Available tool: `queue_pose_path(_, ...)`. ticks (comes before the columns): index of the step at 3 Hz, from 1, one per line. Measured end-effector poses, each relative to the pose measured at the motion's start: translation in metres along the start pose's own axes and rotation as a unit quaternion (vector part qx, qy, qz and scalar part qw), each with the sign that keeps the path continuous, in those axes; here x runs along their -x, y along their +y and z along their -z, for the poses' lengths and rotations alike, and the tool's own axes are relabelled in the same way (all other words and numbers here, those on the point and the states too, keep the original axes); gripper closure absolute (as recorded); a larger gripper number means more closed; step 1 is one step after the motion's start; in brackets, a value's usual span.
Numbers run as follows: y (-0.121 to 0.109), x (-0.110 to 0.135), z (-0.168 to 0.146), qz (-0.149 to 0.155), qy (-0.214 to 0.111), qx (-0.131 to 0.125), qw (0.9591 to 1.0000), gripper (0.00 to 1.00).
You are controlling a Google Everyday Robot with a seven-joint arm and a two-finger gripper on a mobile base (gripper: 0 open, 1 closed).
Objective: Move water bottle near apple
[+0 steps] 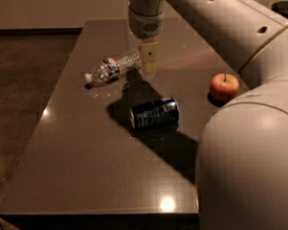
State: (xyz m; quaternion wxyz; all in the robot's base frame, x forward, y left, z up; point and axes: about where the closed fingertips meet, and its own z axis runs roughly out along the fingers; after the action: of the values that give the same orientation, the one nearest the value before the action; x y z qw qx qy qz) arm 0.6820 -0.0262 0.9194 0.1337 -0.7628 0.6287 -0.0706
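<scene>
The water bottle (112, 68), clear and ribbed with a white cap and a coloured label band, lies on its side at the back left of the dark table (79, 158), cap pointing left. The gripper (149, 64) hangs just above the bottle's right end, at its base, with cream-coloured fingers pointing down. The apple (224, 86), red-orange with a short stem, sits at the right, well apart from the bottle.
A dented blue soda can (154, 113) lies on its side between bottle and apple, nearer the front. The large pale arm (250, 146) fills the right side of the view and hides the table's right part. The floor lies to the left.
</scene>
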Motion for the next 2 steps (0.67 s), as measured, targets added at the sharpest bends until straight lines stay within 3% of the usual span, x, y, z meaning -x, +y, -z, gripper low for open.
queue_pose_path(2,-0.015,0.031,-0.035,0.093,0.030,0.039,0.9945,0.00)
